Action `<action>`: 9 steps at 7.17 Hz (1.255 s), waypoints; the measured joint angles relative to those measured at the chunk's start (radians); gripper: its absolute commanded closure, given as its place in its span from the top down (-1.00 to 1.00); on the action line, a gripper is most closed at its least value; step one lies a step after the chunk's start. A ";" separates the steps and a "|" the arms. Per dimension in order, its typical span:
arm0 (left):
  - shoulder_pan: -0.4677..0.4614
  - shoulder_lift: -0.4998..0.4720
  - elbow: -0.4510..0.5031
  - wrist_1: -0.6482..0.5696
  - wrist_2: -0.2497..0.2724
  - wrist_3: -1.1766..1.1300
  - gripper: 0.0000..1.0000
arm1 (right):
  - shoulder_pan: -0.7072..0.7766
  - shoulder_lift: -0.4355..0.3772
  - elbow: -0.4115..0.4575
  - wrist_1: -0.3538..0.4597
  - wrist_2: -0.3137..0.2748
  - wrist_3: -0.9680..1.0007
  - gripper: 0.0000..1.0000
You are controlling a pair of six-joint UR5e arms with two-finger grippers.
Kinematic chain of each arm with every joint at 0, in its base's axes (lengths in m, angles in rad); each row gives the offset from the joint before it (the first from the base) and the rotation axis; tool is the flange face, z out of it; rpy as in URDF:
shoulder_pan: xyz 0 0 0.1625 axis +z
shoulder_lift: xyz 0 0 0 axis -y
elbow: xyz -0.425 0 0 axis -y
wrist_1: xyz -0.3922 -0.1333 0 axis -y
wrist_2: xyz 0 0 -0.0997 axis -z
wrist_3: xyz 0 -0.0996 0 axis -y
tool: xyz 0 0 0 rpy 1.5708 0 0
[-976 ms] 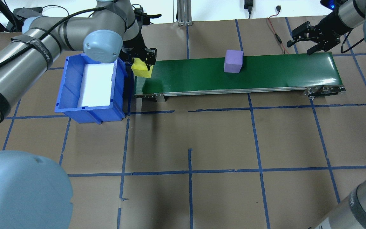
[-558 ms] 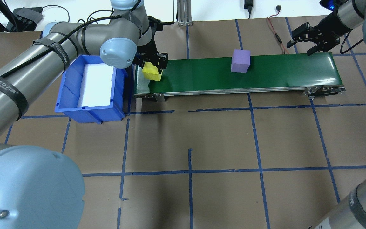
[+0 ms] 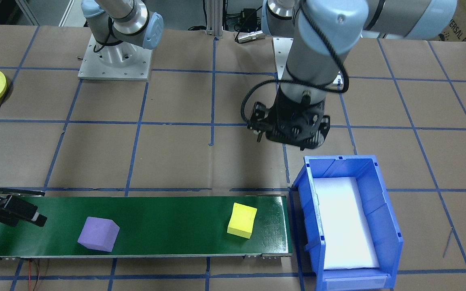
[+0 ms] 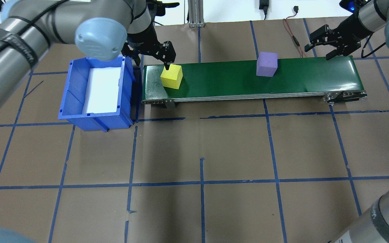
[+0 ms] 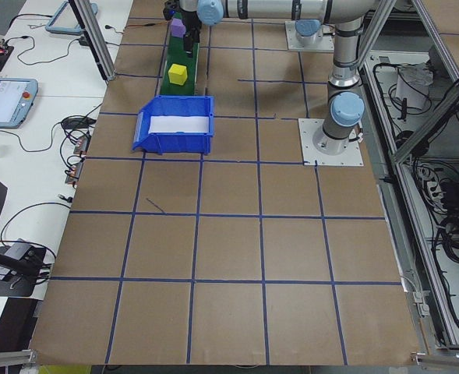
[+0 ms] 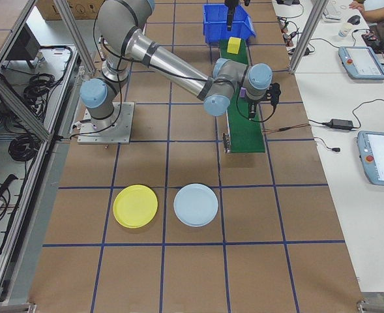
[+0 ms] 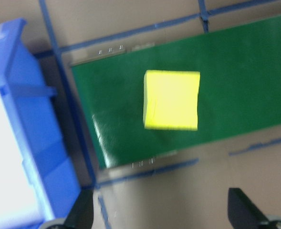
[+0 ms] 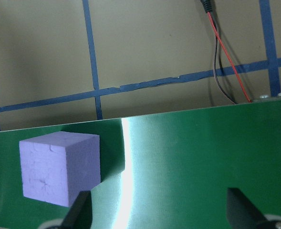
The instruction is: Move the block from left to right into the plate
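Yellow block (image 4: 171, 77) on belt (image 4: 302, 76), below spread left fingers (image 4: 168, 62), right fingers (image 4: 329, 56) spread.

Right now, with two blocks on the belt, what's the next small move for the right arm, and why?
Probably hold the right gripper open at the belt's right end, then lower around the purple block when it arrives. That block sits short of the jaws, and the yellow block lies free further back.
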 measured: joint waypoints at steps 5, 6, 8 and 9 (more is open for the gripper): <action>0.046 0.165 -0.064 -0.104 -0.034 -0.005 1.00 | 0.000 0.008 0.019 -0.045 -0.001 0.003 1.00; 0.073 0.179 -0.077 -0.112 -0.035 -0.006 1.00 | 0.000 0.013 0.021 -0.049 -0.001 0.006 1.00; 0.105 0.200 -0.090 -0.123 -0.035 -0.009 1.00 | 0.005 0.015 0.019 -0.060 -0.001 0.051 1.00; 0.111 0.206 -0.094 -0.125 -0.037 -0.010 1.00 | 0.012 0.018 0.020 -0.066 -0.012 0.071 1.00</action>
